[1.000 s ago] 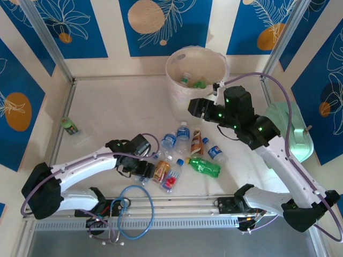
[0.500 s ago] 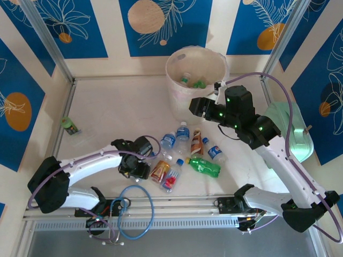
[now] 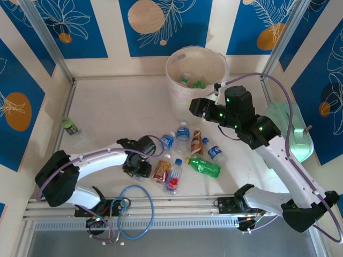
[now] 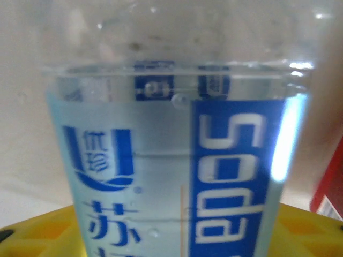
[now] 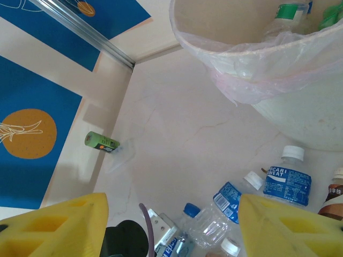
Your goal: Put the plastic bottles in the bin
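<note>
Several plastic bottles lie in a cluster at the table's middle front, among them a Pocari bottle (image 3: pixel 183 131), a brown one (image 3: pixel 196 142) and a green one (image 3: pixel 204 167). My left gripper (image 3: pixel 140 167) is at the cluster's left end, closing on a clear soda-water bottle (image 4: pixel 177 160) with a blue label; the bottle sits between the yellow pads (image 4: pixel 32 233). My right gripper (image 3: pixel 195 107) hangs open beside the bin (image 3: pixel 170 72), with nothing between its pads (image 5: pixel 53 225). The bin's liner rim (image 5: pixel 241 59) shows above, and a few bottles (image 3: pixel 199 83) lie inside.
A lone green bottle (image 3: pixel 68 126) lies by the left wall. A mint-green box (image 3: pixel 284 128) sits at the right edge behind my right arm. A blue cable loop (image 3: pixel 134 211) lies over the front rail. Metal posts frame the back corners.
My left arm has swung its elbow to the right, and its jaws have closed in on the soda-water bottle. The right arm has stayed still.
</note>
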Available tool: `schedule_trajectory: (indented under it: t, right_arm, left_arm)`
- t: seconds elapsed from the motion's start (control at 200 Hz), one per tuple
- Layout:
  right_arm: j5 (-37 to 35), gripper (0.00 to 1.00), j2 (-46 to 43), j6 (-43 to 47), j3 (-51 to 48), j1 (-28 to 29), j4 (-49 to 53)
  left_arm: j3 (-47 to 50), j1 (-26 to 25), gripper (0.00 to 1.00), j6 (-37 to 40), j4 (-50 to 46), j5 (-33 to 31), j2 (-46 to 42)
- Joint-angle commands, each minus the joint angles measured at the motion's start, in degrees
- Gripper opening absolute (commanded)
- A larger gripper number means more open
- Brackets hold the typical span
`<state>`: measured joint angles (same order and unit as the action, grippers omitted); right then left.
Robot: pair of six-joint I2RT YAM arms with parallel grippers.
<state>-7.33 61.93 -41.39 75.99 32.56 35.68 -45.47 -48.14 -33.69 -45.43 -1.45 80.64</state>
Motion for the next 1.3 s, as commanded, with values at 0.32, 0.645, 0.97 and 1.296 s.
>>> schedule_trajectory:
  t: [0.32, 0.645, 0.97, 1.296]
  right_arm:
    - [3.79, 0.66, 0.14, -1.74, 2.31, -0.83, -0.33]
    - [14.38, 0.66, 7.91, -2.56, 8.03, 2.85, -0.47]
    - [16.83, 0.68, 14.27, -3.63, 10.7, 8.03, -3.82]
    - [8.39, 0.67, 16.5, -0.07, 11.99, 11.45, 1.91]
  left_arm:
    - [-9.99, -0.3, 0.52, 2.39, -7.77, -5.67, -13.79]
    - [-21.64, -0.38, 0.55, 11.38, -2.38, 2.91, -18.04]
    - [-23.39, -0.51, 0.56, 15.29, 2.31, 12.55, -18.93]
    - [-22.73, -0.49, 0.56, 14.53, 4.74, 13.48, -20.34]
